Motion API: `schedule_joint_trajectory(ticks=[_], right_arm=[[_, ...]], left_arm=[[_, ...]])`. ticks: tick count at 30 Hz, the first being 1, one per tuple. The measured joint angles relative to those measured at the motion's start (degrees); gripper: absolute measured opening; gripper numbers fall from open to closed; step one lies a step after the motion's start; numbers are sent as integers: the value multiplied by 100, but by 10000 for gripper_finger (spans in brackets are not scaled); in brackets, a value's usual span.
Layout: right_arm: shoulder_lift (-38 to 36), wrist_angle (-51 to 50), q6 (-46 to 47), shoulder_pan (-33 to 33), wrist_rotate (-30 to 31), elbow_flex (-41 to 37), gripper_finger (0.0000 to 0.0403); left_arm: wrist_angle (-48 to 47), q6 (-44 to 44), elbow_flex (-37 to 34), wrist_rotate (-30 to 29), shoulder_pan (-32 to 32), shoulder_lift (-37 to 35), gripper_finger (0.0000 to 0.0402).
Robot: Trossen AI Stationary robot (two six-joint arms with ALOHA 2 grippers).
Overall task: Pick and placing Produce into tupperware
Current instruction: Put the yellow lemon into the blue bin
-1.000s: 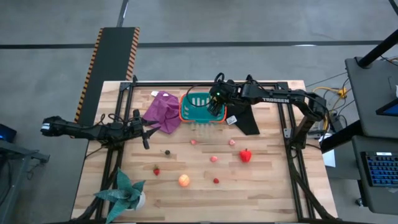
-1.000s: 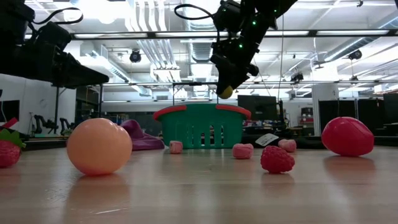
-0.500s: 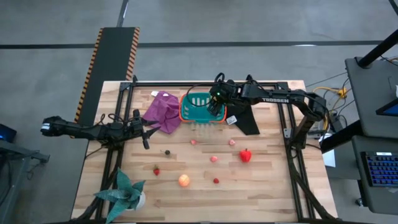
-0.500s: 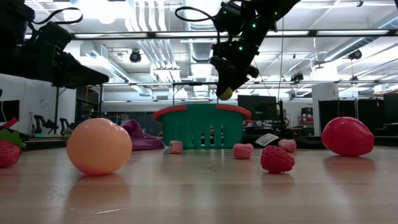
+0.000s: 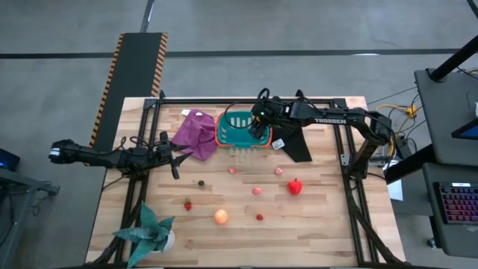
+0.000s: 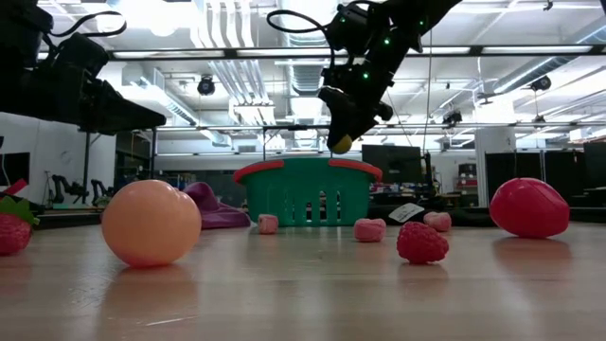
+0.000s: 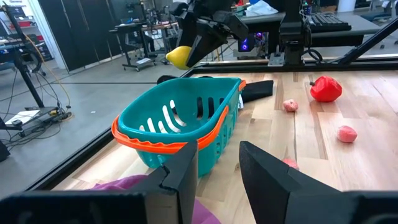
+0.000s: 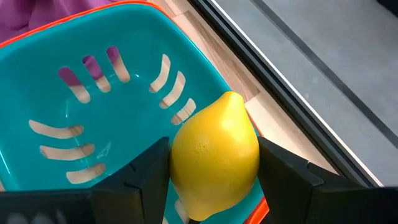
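Observation:
The teal tupperware (image 5: pixel 237 128) with its orange rim stands at the table's far middle, also in the low view (image 6: pixel 307 192) and the left wrist view (image 7: pixel 180 118). My right gripper (image 5: pixel 260 131) hovers over its right side, shut on the yellow lemon (image 8: pixel 214 155), which is above the rim in the low view (image 6: pixel 340 144). My left gripper (image 5: pixel 178 158) waits open at the left, near the purple cloth (image 5: pixel 196 133). On the table lie the red pepper (image 5: pixel 296 187), the orange-peach ball (image 5: pixel 221 217) and small red, pink and dark pieces. My right gripper pinches the lemon by its two long sides (image 8: pixel 180 155) between both fingers (image 8: pixel 283 171). The fingers come from above, slanting down. The lemon is lifted clear above the tupperware's right rim (image 8: pixel 258 208), and its pointed end (image 8: pixel 231 97) faces away from the wrist.
A black cloth (image 5: pixel 295 146) and a white tag (image 5: pixel 278 143) lie right of the tupperware. The green spiky plant (image 5: pixel 149 230) stands at the near left corner. Black frame rails run along the table's left, right and far sides.

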Motion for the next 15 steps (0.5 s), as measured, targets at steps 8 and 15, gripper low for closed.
schedule_joint_trajectory(ticks=[8,15], right_arm=[[6,137,0,-11,-2,-101,196],[464,254,-6,-9,-156,-62,196]], left_arm=[[0,0,0,0,1,0,105],[-2,-1,0,0,1,4,105]])
